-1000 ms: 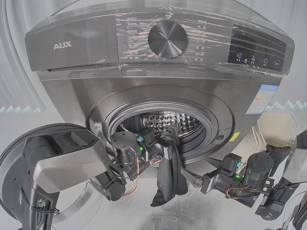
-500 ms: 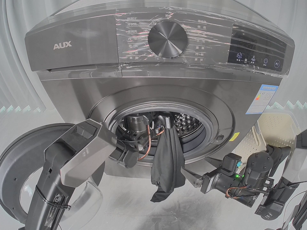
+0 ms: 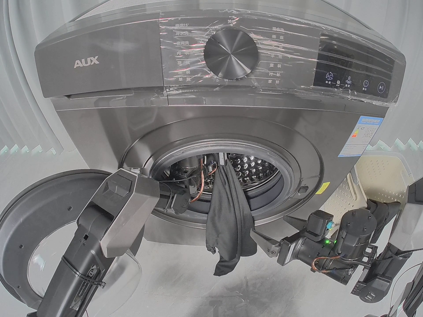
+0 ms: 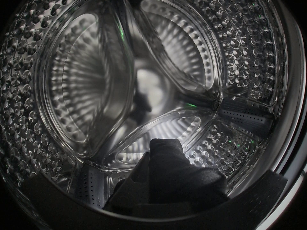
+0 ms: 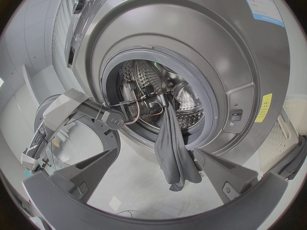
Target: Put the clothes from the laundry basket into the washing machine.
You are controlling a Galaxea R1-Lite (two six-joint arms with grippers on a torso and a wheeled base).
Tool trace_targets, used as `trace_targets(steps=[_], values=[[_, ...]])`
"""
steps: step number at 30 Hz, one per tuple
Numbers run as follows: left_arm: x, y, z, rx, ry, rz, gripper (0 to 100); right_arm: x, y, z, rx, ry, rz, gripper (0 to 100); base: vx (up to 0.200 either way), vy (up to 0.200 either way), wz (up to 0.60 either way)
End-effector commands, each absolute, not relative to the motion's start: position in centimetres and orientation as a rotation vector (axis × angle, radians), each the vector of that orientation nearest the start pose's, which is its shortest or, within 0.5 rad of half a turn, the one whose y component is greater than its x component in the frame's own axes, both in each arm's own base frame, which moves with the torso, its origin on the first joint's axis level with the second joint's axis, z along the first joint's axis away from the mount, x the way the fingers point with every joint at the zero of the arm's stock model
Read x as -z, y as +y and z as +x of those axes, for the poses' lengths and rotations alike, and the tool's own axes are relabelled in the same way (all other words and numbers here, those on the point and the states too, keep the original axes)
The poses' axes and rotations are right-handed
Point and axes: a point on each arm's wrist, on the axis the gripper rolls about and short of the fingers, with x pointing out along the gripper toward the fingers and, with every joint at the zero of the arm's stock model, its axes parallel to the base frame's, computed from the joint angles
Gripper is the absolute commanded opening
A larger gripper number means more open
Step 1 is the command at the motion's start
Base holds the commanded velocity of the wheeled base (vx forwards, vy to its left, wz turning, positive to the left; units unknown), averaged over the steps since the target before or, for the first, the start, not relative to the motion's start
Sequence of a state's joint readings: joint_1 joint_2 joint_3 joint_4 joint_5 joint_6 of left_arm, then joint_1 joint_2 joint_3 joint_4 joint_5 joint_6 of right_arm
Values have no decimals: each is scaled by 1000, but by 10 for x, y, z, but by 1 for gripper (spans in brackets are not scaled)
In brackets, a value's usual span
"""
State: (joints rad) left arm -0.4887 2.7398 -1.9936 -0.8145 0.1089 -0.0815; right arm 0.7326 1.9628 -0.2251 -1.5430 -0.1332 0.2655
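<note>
The washing machine (image 3: 220, 111) stands with its round door (image 3: 35, 225) swung open to the left. My left gripper (image 3: 219, 160) is inside the drum (image 4: 96, 80), shut on a dark garment (image 3: 229, 216). The gripped end (image 4: 172, 173) lies just inside the drum. The rest of the garment (image 5: 174, 150) drapes over the door seal and hangs down the front towards the floor. My right gripper (image 3: 269, 226) is open and holds nothing, low and to the right of the hanging cloth, fingers pointing at it. The cream laundry basket (image 3: 383, 177) sits at the right.
Another dark piece of clothing (image 3: 383, 210) hangs over the basket's front rim beside my right arm. The open door takes up the floor space at the lower left. Bare pale floor (image 5: 137, 182) lies under the drum opening.
My left arm has pushed down and deeper into the drum, carrying the garment's upper end inside; the hanging tail has risen slightly. The right arm has stayed put.
</note>
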Motion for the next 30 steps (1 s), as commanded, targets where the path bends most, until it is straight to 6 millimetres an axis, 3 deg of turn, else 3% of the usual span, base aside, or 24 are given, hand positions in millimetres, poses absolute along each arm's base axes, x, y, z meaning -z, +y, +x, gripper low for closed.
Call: trace_targets(steps=[1, 2, 7, 14, 22, 24, 30], values=[[-53, -253, 499, 359, -40, -95, 0, -72, 172, 196, -569, 260, 172, 100, 0, 0, 0], [-53, -253, 499, 359, -38, -96, 100, -72, 172, 196, -569, 260, 172, 100, 0, 0, 0], [-51, -254, 498, 362, -33, -93, 100, -72, 172, 196, -569, 261, 172, 100, 0, 0, 0], [-33, -262, 486, 381, 40, -69, 100, -72, 172, 195, -567, 260, 173, 100, 0, 0, 0], [-8, -258, 472, 388, 136, 29, 100, -72, 172, 196, -568, 259, 173, 100, 0, 0, 0], [-8, -258, 472, 388, 136, 29, 100, -72, 172, 196, -568, 259, 173, 100, 0, 0, 0], [-22, -247, 447, 415, 209, 91, 100, -72, 172, 196, -568, 259, 173, 100, 0, 0, 0]])
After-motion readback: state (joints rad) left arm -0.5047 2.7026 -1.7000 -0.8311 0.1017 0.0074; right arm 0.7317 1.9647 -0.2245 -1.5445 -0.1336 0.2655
